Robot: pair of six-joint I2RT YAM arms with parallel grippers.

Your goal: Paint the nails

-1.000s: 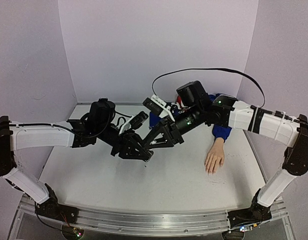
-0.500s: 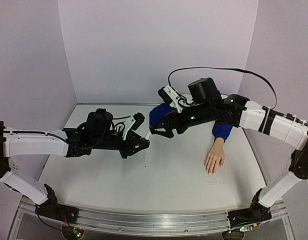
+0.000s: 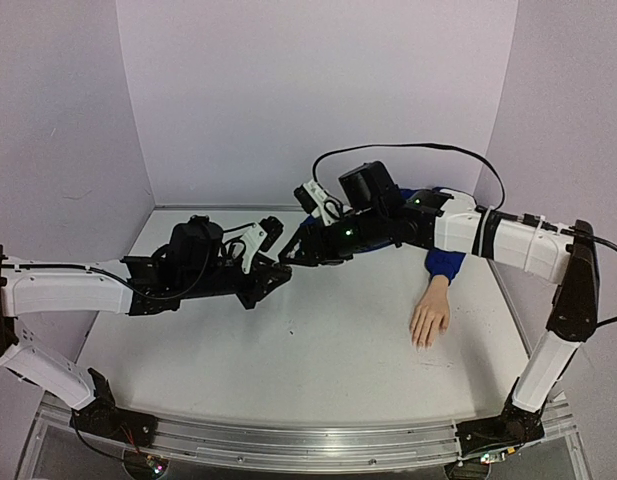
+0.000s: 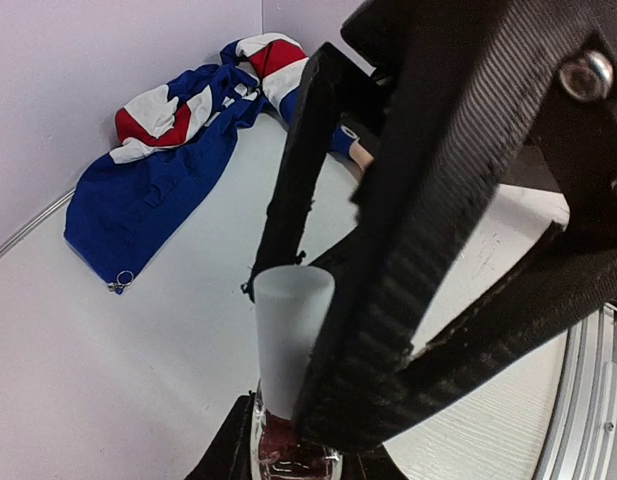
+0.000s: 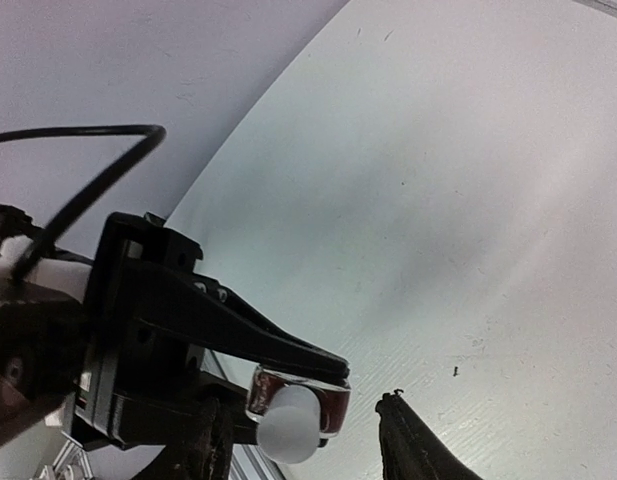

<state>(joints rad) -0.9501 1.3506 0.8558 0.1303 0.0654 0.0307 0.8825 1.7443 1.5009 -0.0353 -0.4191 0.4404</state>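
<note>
My left gripper (image 3: 271, 276) is shut on the small dark red nail-polish bottle (image 4: 288, 452) and holds it above the table. Its white cap (image 4: 291, 325) points at my right gripper (image 3: 293, 256). That gripper is open, with a finger on each side of the cap (image 5: 287, 428); the wrist view shows a gap on both sides. The mannequin hand (image 3: 429, 318) lies palm down at the right, its blue sleeve (image 3: 443, 265) behind it. The nails at its fingertips (image 3: 422, 341) are too small to make out.
A blue, red and white cloth (image 4: 168, 165) lies bunched against the back wall, behind the right arm. The purple walls close in the table (image 3: 318, 370) at the back and on both sides. A black cable (image 3: 418, 148) loops above the right arm.
Both grippers are still near the table's middle. The left one carried the bottle back and to the left. The right one swung up to the right, then came left around the cap.
</note>
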